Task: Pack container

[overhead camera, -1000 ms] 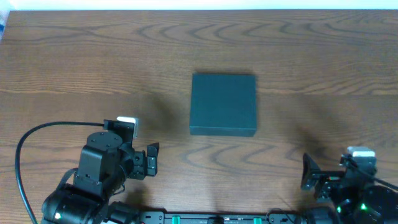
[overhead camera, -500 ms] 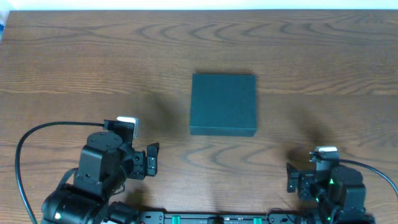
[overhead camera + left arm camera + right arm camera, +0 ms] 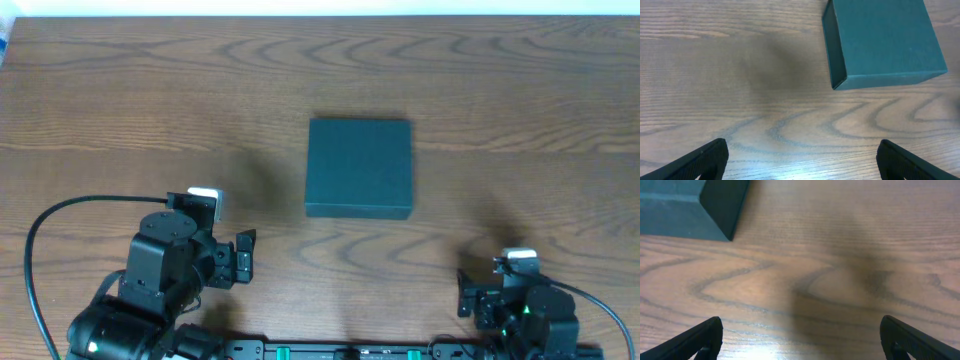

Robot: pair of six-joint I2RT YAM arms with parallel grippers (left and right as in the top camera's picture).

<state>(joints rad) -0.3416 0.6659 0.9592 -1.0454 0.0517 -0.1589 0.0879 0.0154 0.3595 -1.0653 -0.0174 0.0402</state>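
Wood-grain table (image 3: 120, 100) under everything. Teal box (image 3: 359, 165) lies flat on it, lid down, ahead of both sets of fingers. It's forward and right of the left gripper (image 3: 801, 157), forward and left of the right gripper (image 3: 800, 335), and well apart from each. Both grippers are spread wide, with bare tabletop between the fingers and nothing held.

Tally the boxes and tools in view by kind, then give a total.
box: 1
tools (left tool, right tool): 2
total: 3
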